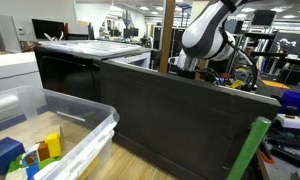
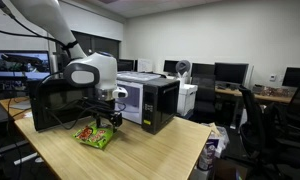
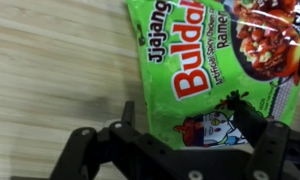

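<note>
Jaws are seen spread to their full width in the wrist view, and nothing is held between them. The gripper (image 3: 190,120) is poised directly above a green Buldak ramen packet (image 3: 205,55), which lies flat on the light wooden table (image 3: 50,60). One black fingertip is seen just at the packet's near left edge, and the other is set over its lower printed part, beside the cartoon figure. Whether either tip is touching the wrapper cannot be told from this view. The packet's red-and-white lettering and a picture of noodles in a dark bowl are turned upward.

In an exterior view the gripper (image 2: 104,118) is pointed straight down from the white arm (image 2: 85,72), with the ramen packet (image 2: 94,136) just below it, well in from the corners of the table (image 2: 160,150). A microwave (image 2: 155,100) with a black door is placed just behind the packet on the same table, and that door stands swung open, behind the arm. A black office chair (image 2: 255,120) and a row of monitors (image 2: 230,72) are seen well apart, further back in the room.

In an exterior view the packet is hidden by a dark panel (image 1: 180,120), and only the arm (image 1: 205,35) is shown above it. A clear plastic bin (image 1: 85,130) with coloured blocks (image 1: 5,152) inside is seen in the foreground.
</note>
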`<move>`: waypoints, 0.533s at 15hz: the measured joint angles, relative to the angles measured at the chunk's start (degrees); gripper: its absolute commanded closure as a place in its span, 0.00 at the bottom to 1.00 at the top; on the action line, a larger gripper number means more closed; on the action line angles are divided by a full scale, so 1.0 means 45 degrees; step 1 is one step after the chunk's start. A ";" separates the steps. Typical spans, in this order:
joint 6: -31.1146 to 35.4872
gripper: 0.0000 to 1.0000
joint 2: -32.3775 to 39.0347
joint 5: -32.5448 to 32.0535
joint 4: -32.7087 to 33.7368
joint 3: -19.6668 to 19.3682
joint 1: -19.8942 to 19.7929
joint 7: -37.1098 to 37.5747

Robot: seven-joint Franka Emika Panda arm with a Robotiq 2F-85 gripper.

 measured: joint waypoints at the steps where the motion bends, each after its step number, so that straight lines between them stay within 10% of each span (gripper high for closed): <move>1: -0.0021 0.00 0.0144 0.0320 0.0090 0.0237 -0.0219 -0.0412; 6: -0.0455 0.01 0.0486 0.1092 0.0123 0.0872 -0.1011 -0.1643; 8: -0.0636 0.44 0.0485 0.1092 0.0123 0.0883 -0.1156 -0.1758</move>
